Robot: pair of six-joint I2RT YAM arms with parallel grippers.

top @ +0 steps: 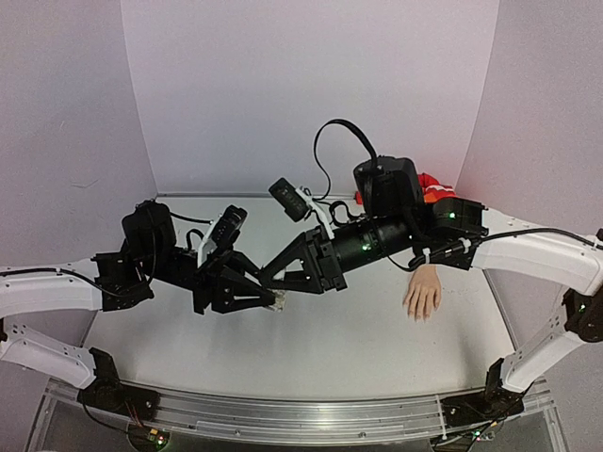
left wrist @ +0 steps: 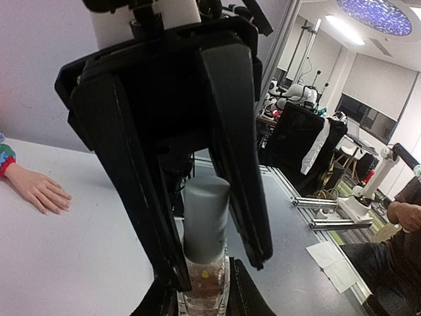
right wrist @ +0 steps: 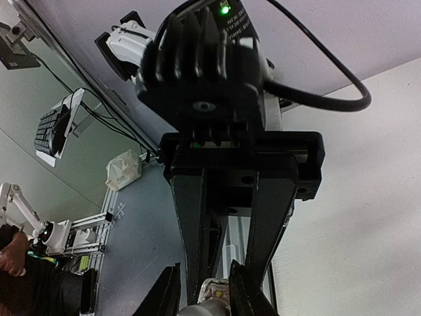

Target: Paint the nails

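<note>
A small clear bottle (left wrist: 204,289) with a grey cap (left wrist: 206,220) stands upright in my left gripper (left wrist: 202,299), which is shut on its glass body. In the top view the bottle (top: 280,303) sits mid-table. My right gripper (top: 279,296) comes at it from the right. Its fingers (left wrist: 131,184) lie close on either side of the cap, and whether they press it does not show. The cap (right wrist: 205,309) fills the gap between them in the right wrist view. The fake hand (top: 422,294) lies palm down at the right. Its nails (left wrist: 62,197) are too small to make out.
The hand's rainbow sleeve with red cuff (left wrist: 5,158) runs back under the right arm (top: 528,250), and a red part (top: 433,188) shows behind it. White walls enclose the table on three sides. An aluminium rail (top: 301,414) runs along the near edge.
</note>
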